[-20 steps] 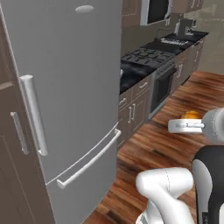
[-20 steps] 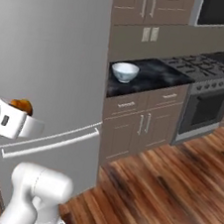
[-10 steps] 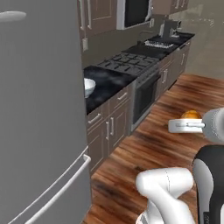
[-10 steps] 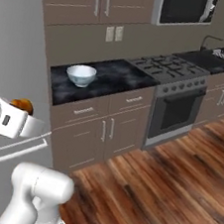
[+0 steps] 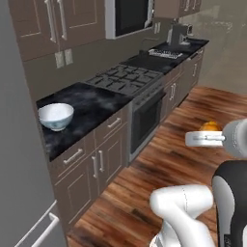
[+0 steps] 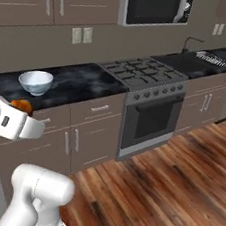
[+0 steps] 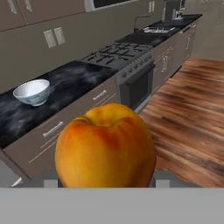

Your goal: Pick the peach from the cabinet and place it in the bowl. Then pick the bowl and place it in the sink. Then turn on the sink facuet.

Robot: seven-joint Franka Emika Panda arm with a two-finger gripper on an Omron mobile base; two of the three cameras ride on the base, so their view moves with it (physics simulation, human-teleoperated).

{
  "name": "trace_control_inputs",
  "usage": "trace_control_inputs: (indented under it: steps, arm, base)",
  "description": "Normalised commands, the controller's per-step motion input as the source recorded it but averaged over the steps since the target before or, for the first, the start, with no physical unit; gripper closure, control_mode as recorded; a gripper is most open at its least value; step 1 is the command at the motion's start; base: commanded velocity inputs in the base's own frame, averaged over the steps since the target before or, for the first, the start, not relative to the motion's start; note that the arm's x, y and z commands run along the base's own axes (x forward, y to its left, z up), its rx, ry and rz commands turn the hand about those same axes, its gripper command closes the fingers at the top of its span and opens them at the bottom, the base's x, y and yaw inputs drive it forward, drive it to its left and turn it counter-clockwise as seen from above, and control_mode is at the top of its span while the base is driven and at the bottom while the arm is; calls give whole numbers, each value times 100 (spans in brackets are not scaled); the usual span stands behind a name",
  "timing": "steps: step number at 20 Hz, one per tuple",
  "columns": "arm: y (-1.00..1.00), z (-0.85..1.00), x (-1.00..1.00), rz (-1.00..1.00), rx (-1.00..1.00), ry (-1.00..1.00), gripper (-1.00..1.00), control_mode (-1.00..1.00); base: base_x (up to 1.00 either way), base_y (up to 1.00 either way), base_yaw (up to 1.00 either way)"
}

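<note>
Open air lies ahead of the gripper [image 5: 208,129] over the wood floor [image 5: 159,164], with nothing between it and the black counter [image 5: 91,108]. The bowl [image 5: 55,116] stands alone there, ahead and to the left, bare counter around it. Stove [image 5: 126,78] flanks it to the right, upper cabinets [image 5: 53,21] hang above.

Home kitchen: gas stove [image 5: 126,77], microwave [image 6: 154,5], wood cabinets [image 6: 90,132], black counter [image 5: 91,108].

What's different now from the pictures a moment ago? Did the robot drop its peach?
No. The base has driven or turned along the kitchen, so the whole view shifted: the big grey fridge slid off to the left, and the counter, stove and bowl came into fuller view. None of those things moved themselves. The peach stays held in the fingers at the arm's end, and the bowl still sits on the counter.
</note>
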Motion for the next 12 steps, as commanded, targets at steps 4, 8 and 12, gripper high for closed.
trace_control_inputs:
  steps: [4, 8, 12]
  arm:
    - [0, 0, 0, 0, 0, 0, 100, 100]
    - [0, 0, 0, 0, 0, 0, 100, 100]
    - [0, 0, 0, 0, 0, 0, 100, 100]
  base:
    - [99, -60, 22]
    - [92, -49, 36]
    - [59, -31, 48]
